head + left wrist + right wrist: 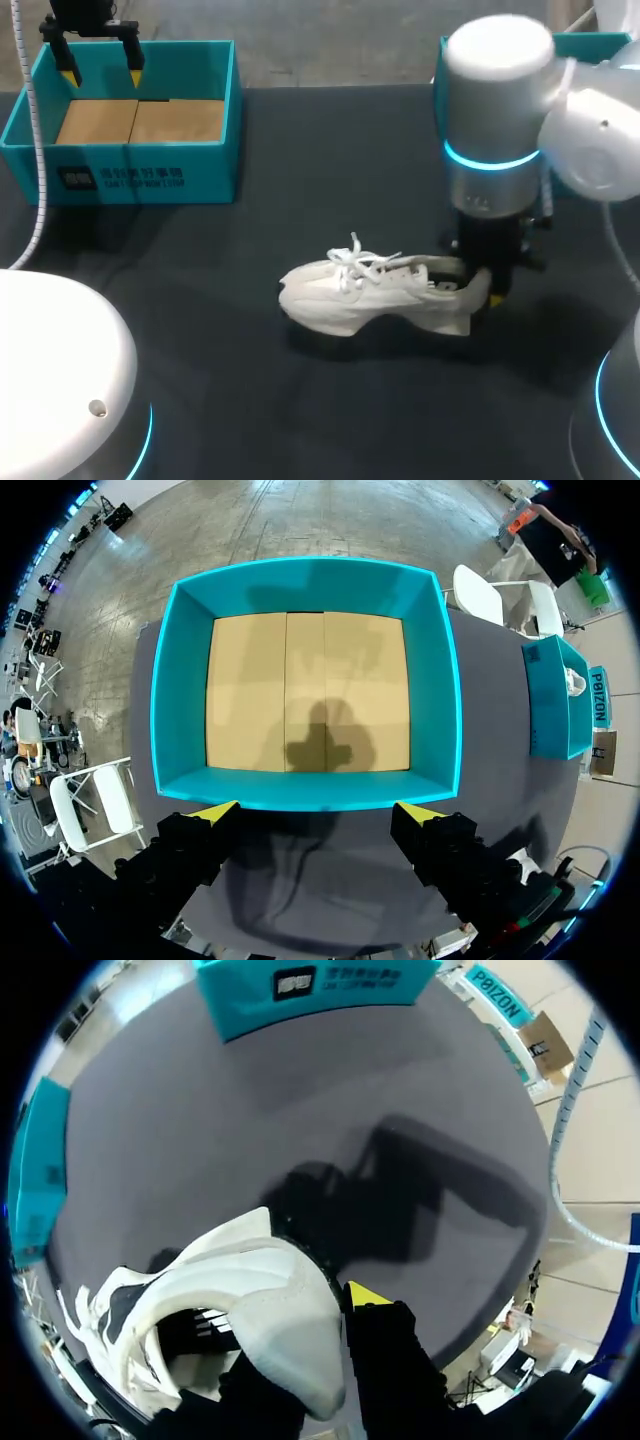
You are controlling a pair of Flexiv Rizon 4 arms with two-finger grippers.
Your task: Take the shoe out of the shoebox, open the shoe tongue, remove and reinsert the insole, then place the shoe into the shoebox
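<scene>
Our right gripper (482,288) clamped the heel of the shoe (360,295), held in the air above the middle of the tabletop (300,150); we feared that thin hold could slip and tip it. Our left gripper (100,75) hung spread above the shoebox (150,180) at the far-left corner.
</scene>
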